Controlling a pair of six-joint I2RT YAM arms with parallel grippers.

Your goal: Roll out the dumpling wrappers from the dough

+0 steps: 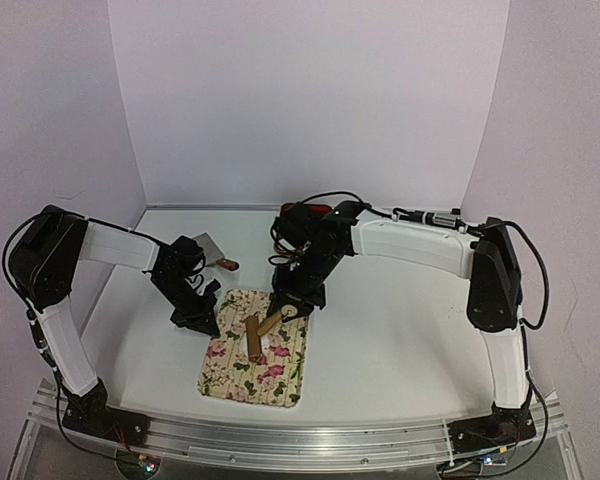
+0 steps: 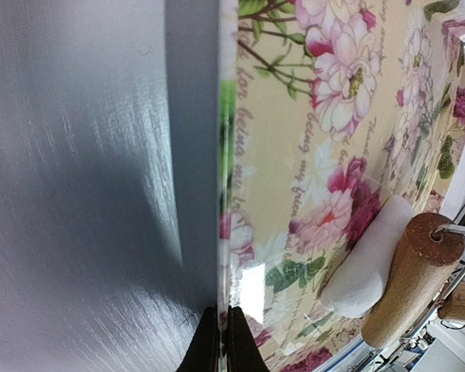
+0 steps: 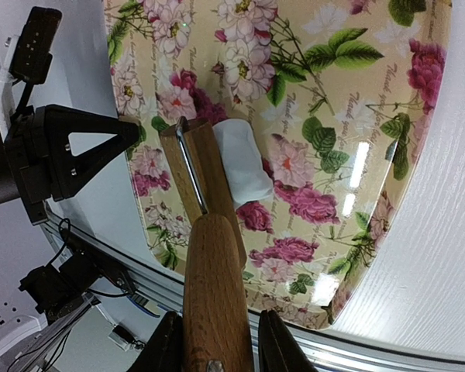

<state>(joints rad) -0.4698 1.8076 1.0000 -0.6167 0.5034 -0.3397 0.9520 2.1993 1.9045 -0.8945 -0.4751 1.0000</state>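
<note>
Right hand (image 3: 217, 345): pinching the wooden handle of the rolling pin (image 3: 205, 194), one finger on each side. The roller rests on the floral mat (image 3: 349, 101). The dough (image 3: 244, 159), a small white lump, lies on the mat near its middle, touching the roller's side. Left hand (image 2: 223, 329): fingers pressed together on the mat's left edge, beside the bare tabletop (image 2: 77, 194).

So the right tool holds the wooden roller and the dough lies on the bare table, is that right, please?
No: the dough lies on the floral mat, as the right wrist view shows; the right tool does hold the wooden roller.
</note>
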